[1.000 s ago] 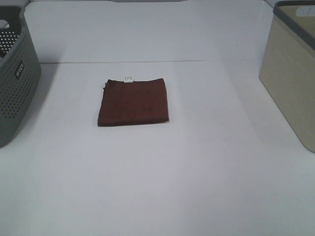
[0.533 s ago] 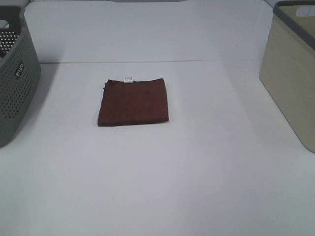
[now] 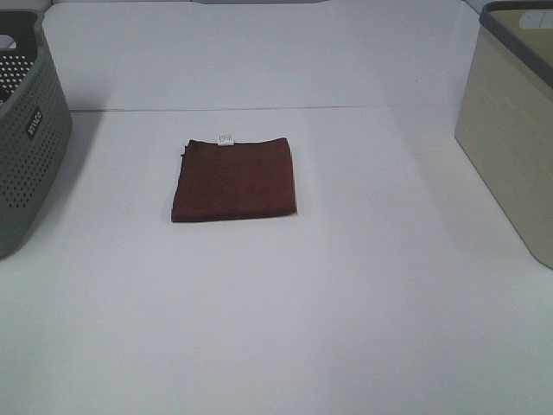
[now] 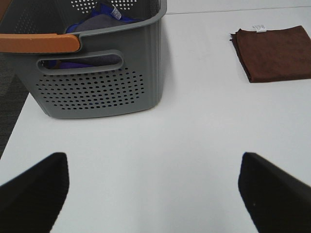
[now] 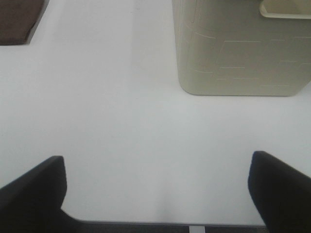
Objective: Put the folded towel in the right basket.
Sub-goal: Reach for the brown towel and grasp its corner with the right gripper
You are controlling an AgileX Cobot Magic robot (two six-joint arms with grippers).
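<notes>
Jaws are standing spread on both arms. The left jaws are gaping wide, their two dark fingers [image 4: 34,194] showing at opposite edges of the left wrist view, with bare desk [image 4: 160,155] lying between them and nothing gripped. The right jaws are likewise standing wide apart, their dark fingers [image 5: 31,189] framing bare white surface and closing on nothing.

Just beyond the left jaws, the grey perforated basket [image 4: 97,82] is sitting upright on the desk, holding blue and purple cloth [image 4: 99,14]. An orange strip [image 4: 39,42] is lying along its near rim. Beyond the right jaws, the beige basket [image 5: 243,48] is standing on the desk, apart from the fingers.

The folded towel [image 3: 234,179], dark reddish brown, is lying flat near the middle of the desk, between the two baskets and touching neither. Its white label [image 3: 226,138] is sitting on the far edge. In the high view the towel is resting somewhat nearer the grey basket on the left, well apart from the beige basket at the right edge. Both sets of jaws are hanging well clear of it. The beige basket's interior is not showing clearly enough to report.
</notes>
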